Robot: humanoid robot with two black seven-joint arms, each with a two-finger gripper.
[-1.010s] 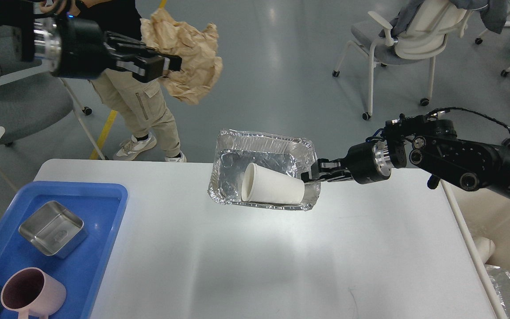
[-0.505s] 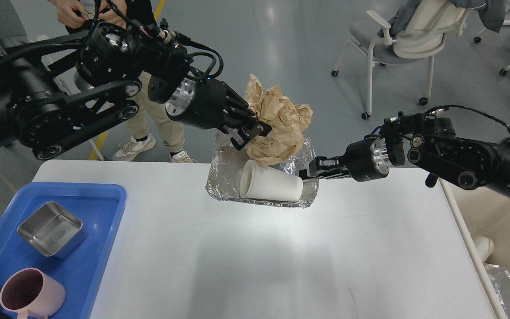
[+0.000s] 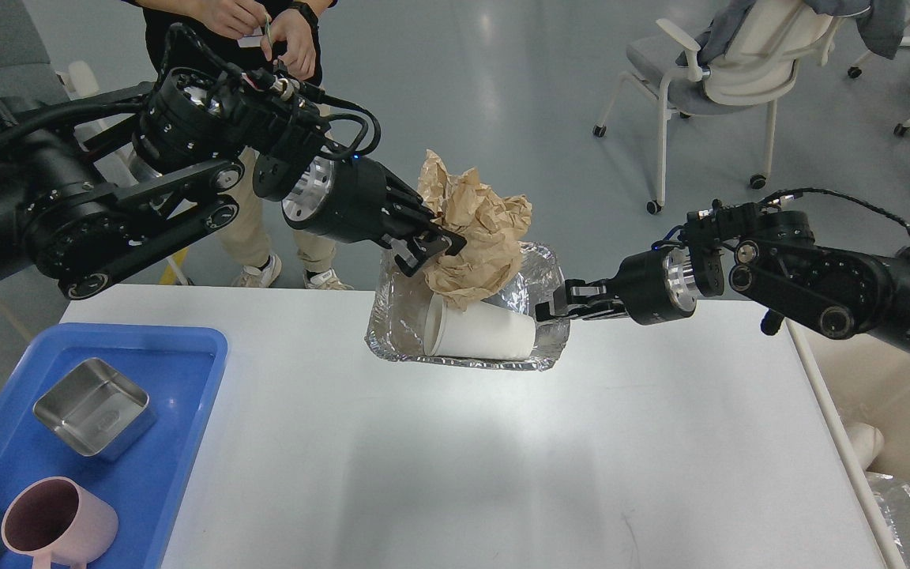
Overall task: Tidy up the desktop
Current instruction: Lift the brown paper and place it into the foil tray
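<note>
Left gripper (image 3: 431, 249) pinching crumpled brown paper (image 3: 475, 237) over foil tray (image 3: 400, 304), right gripper (image 3: 554, 310) gripping the tray's edge, white desktop (image 3: 502, 458) lying below both, paper cup (image 3: 480, 332) lying inside.

The left gripper (image 3: 431, 246) grips crumpled brown paper (image 3: 471, 237) above a foil tray (image 3: 400, 316) holding a tipped white cup (image 3: 479, 332). The right gripper (image 3: 554, 307) pinches the tray's right rim above the desktop (image 3: 502, 458).

My arms are matte black with round joint caps, silver wrist rings, looped black cables, and small black claws.
</note>
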